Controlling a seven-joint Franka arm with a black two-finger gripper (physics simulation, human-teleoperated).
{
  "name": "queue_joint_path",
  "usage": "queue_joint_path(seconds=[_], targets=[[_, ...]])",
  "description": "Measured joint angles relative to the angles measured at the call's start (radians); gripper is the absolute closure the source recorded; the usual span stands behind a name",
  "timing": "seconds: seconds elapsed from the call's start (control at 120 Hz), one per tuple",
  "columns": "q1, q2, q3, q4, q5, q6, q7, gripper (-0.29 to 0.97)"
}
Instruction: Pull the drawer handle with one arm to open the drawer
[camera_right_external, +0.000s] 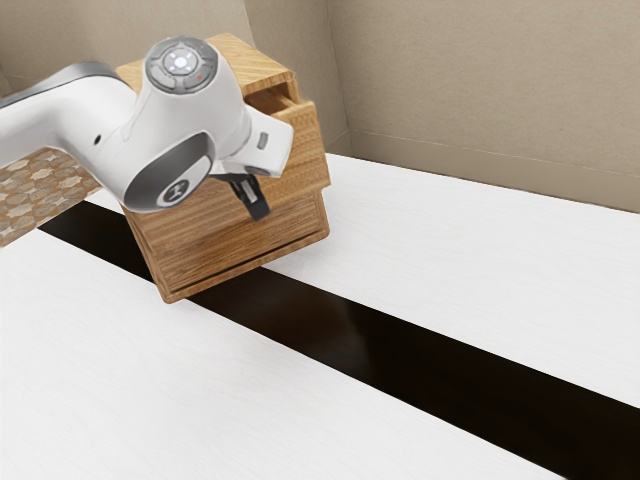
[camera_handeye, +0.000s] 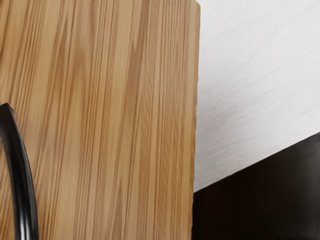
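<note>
Your pincer (camera_right_external: 258, 207) hangs black and narrow under the white arm (camera_right_external: 150, 120), close against the front of a wooden cabinet (camera_right_external: 230, 245). From the side you cannot tell whether it is open or closed, because the arm's bulky hand covers most of it.

Just beside the pincer, the upper drawer (camera_right_external: 304, 135) stands partly out of the cabinet, its front set forward of the panel below, with a dark gap showing at its top edge. The wood is light, honey-brown, with fine straight grain.

In the wrist view the same grain runs lengthwise across a flat wooden front, and the handle (camera_handeye: 20, 175) shows as a thin, glossy black curved bar at its edge.

The cabinet sits tilted at the far end of a white table (camera_right_external: 480, 250), toward the exterior view's left, straddling a wide black stripe (camera_right_external: 400, 350) that crosses the table diagonally.
</note>
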Motion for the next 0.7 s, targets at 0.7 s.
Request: queue_joint_path(seconds=[0.7], targets=[[-0.042, -0.179, -0.178, -0.174, 0.198, -0.128, -0.188, 0.15]])
